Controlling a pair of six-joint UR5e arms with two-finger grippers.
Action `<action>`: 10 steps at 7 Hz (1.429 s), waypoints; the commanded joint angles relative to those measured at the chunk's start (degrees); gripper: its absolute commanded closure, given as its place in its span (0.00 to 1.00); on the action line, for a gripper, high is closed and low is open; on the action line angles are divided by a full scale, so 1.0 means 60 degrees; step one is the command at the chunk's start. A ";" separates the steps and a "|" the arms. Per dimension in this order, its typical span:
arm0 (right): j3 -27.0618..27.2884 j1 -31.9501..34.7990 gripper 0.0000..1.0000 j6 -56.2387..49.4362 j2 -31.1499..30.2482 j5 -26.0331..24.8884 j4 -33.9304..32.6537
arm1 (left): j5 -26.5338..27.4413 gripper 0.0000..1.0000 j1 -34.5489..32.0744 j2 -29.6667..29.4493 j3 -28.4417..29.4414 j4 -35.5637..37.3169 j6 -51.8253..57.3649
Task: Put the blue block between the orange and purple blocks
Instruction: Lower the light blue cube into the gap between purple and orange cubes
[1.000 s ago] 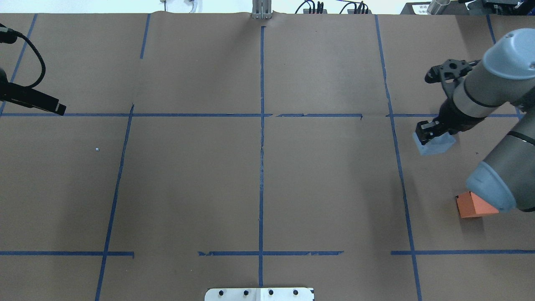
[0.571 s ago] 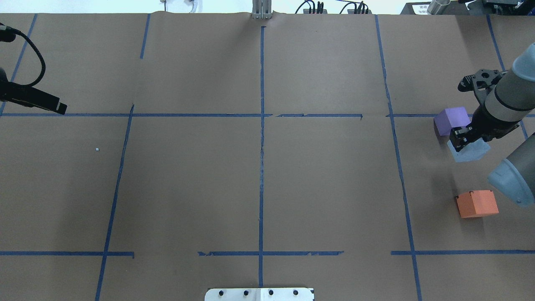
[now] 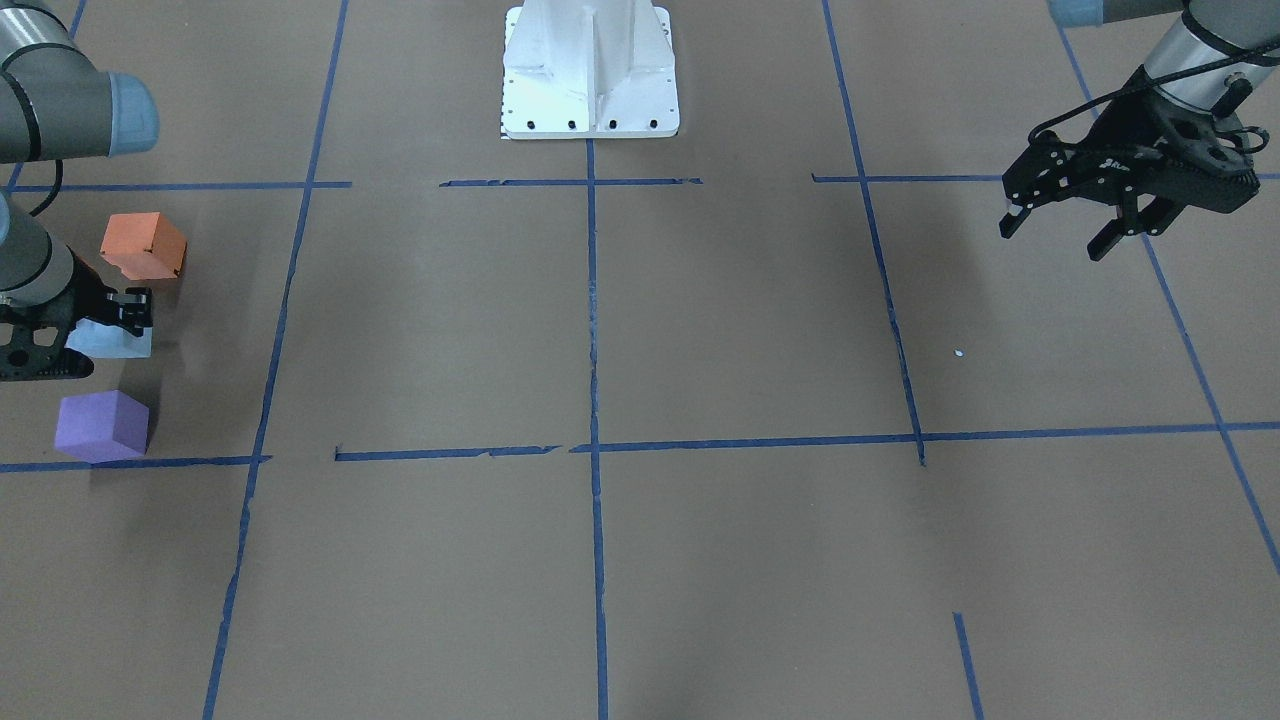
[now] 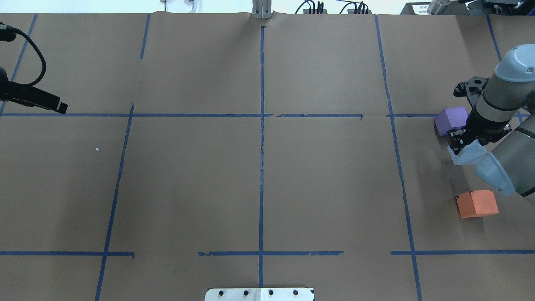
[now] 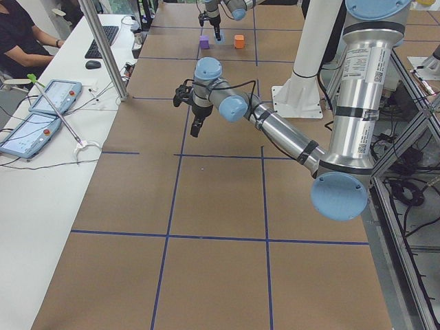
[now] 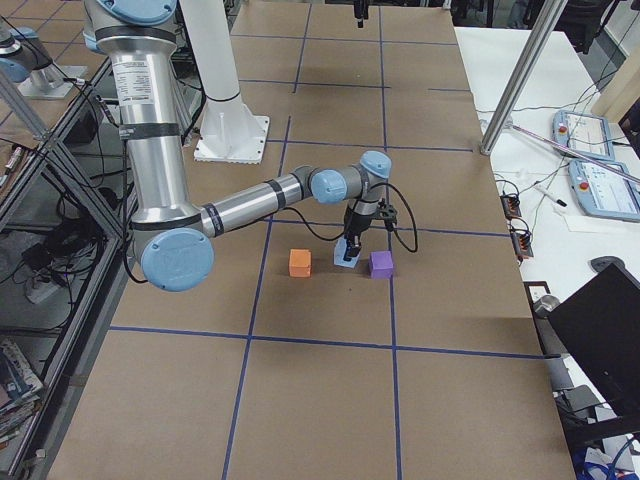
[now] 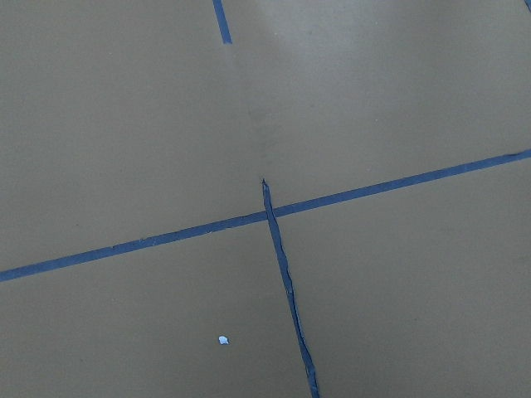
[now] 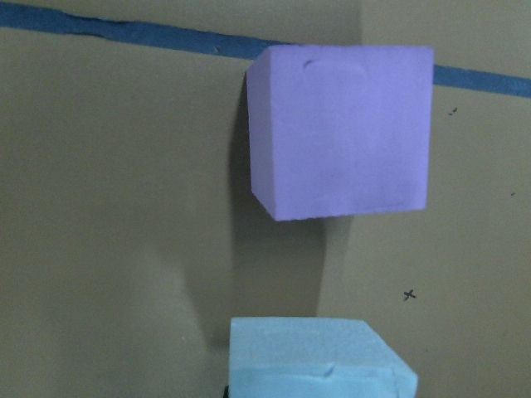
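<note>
The light blue block (image 4: 469, 155) sits in my right gripper (image 4: 461, 141), whose fingers are shut on it, low over the paper. It lies between the purple block (image 4: 450, 119) farther out and the orange block (image 4: 477, 203) nearer my base. The front view shows the same row: orange block (image 3: 143, 246), blue block (image 3: 108, 341), purple block (image 3: 102, 425), with the right gripper (image 3: 128, 308) on the blue one. The right wrist view shows the purple block (image 8: 344, 133) ahead and the blue block (image 8: 319, 361) at the bottom edge. My left gripper (image 3: 1060, 228) is open and empty, far away.
Brown paper with blue tape lines (image 4: 261, 125) covers the table. The white robot base plate (image 3: 590, 70) stands at the near middle edge. A small white speck (image 7: 222, 340) lies on the paper under the left wrist.
My right gripper has carried the blue block to the right and slightly toward my base, uncovering the purple block and the whole orange block. The left arm has barely moved.
</note>
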 commanded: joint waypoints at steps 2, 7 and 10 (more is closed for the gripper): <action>-0.0539 -0.0007 0.68 -0.0011 0.0201 0.0000 0.0013 | 0.0000 0.00 0.0000 -0.0016 -0.0013 -0.0002 -0.0002; -0.0584 -0.0095 0.31 0.0019 0.0215 0.0015 0.0013 | 0.0000 0.00 -0.0015 0.0028 -0.0247 0.0013 -0.0178; -0.0439 -0.0139 0.00 0.0033 0.0215 0.0000 0.0028 | 0.0000 0.00 -0.0015 0.0043 -0.0277 0.0013 -0.0178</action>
